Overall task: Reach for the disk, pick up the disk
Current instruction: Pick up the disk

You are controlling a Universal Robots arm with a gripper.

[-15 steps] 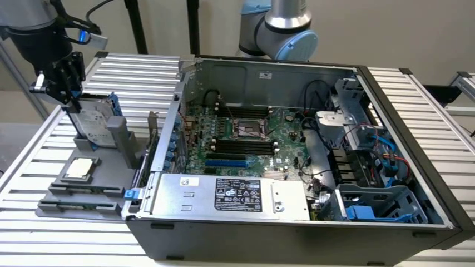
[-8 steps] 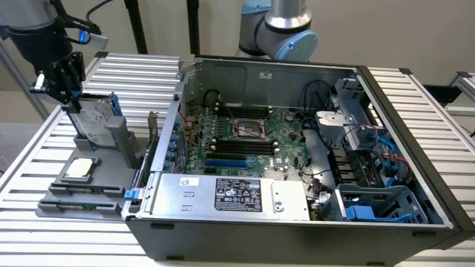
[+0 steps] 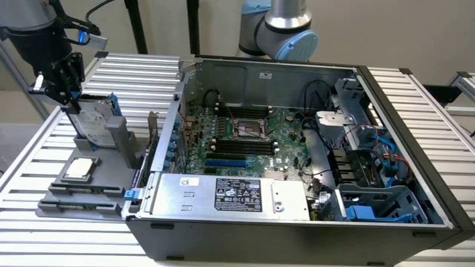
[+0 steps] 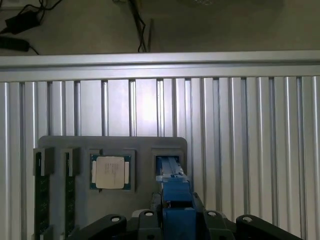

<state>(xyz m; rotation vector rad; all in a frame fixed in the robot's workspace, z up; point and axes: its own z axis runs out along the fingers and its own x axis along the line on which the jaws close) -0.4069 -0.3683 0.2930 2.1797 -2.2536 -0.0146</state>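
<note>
The disk (image 3: 95, 119) stood on edge in a slot of the grey holder (image 3: 111, 161), its labelled face towards the exterior camera and its blue caddy running up both sides. From the wrist view you looked straight down on its narrow top edge (image 4: 175, 192), a blue strip rising out of the slot.

You should have treated it as a rigid, fairly dense block for its size: no give, smooth metal faces and hard plastic rails, so likely slippery under a light squeeze. It would not take kindly to being knocked or dropped. I judged the best hold to be across the thickness at the top edge, centred between the blue rails, pulling straight up so it would not bind in the slot.

Your gripper (image 3: 73, 103) hung right at that top edge, and in the wrist view the gripper (image 4: 175, 222) sat astride the blue strip. Whether it had closed on the disk or merely bracketed it, I could not tell.

Beside the disk's slot, the square CPU chip (image 4: 111, 172) lay flat in its own recess of the holder. The holder rested on the ribbed aluminium surface (image 3: 44, 233), with the open computer case (image 3: 312, 233) just beside it to the exterior view's right.
</note>
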